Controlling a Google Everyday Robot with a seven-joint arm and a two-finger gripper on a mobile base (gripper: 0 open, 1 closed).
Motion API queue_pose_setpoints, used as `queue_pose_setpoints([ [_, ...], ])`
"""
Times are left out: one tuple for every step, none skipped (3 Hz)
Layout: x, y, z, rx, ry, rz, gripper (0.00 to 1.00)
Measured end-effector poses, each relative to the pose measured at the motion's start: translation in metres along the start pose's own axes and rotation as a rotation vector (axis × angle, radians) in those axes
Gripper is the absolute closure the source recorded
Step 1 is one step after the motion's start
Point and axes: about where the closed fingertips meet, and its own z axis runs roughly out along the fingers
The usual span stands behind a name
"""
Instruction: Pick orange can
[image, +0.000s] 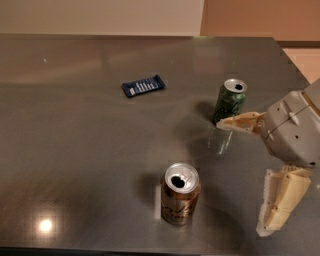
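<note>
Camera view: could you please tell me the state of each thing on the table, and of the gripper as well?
orange can: upright, tab hole open, standing free, not gripped.
green can: upright, tab hole open, just behind one gripper finger.
blue packet: lying flat on the table.
gripper: open, at the right, holding nothing.

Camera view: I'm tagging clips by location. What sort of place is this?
Likely an office break area or lab: a grey metal table against a plain wall, holding the orange can, a green can and a blue snack packet. The open gripper hovers at the right.
</note>
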Motion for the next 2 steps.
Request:
queue_pose_setpoints([
  [-0.013,0.005,0.015,-0.046,-0.062,-0.044,0.00],
  [-0.026,0.010,0.026,-0.084,-0.103,-0.076,0.00],
])
